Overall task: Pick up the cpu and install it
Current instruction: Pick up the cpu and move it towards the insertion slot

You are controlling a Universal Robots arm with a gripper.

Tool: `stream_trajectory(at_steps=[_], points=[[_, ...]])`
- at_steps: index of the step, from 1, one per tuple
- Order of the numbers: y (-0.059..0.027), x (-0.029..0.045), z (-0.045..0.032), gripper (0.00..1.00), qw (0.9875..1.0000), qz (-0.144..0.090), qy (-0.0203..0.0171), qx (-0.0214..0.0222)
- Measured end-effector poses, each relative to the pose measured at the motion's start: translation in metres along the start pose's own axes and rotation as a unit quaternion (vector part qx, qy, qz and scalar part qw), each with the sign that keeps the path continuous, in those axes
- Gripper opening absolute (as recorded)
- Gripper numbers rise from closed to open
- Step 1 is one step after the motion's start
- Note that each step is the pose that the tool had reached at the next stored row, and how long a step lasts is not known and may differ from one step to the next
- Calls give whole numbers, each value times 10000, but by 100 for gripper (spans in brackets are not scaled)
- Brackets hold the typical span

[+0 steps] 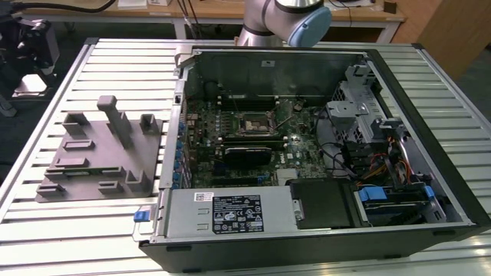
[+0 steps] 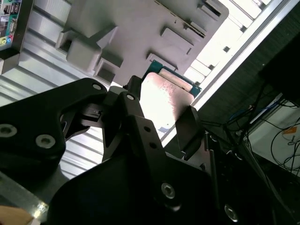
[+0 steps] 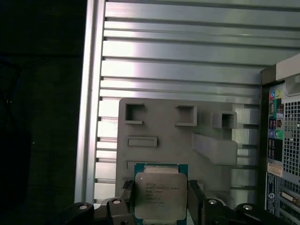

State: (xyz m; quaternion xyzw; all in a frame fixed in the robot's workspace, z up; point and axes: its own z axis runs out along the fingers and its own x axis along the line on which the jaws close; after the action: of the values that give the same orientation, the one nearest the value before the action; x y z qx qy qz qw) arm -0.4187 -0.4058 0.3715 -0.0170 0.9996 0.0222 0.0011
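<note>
We see the gripper (image 3: 160,208) clenched on the cpu (image 3: 161,192), one dark finger (image 3: 194,199) pressed to each of two opposite edges, so the chip sits between them with its silver-grey metal top facing the first wrist camera. That top carries several lines of small dark print, and a thin green rim shows around it. In the second wrist view the same chip (image 2: 164,101) glares bright between the black fingers. Behind the cpu in both wrist views lies the grey moulded tray (image 3: 164,126), which rests on the slatted metal table (image 1: 115,63). In the exterior view the tray (image 1: 92,155) sits on the exterior view's left, just beside the open computer case (image 1: 429,115). Inside the case we can make out the square socket (image 1: 254,122) on the green board, its metal frame around a dark middle. Nearer the front, the metal power supply box bears a large black-and-white label (image 1: 236,214) and a smaller white sticker (image 1: 203,196). The arm (image 1: 295,20) stands behind the case. In the first wrist view the back of the case shows coloured ports (image 3: 273,122) beside the tray.
</note>
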Motion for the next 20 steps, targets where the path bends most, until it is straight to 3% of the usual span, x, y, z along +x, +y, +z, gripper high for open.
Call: stream_trajectory(at_steps=[20], points=[[-11,-314,1,54,10000,0,0,0]])
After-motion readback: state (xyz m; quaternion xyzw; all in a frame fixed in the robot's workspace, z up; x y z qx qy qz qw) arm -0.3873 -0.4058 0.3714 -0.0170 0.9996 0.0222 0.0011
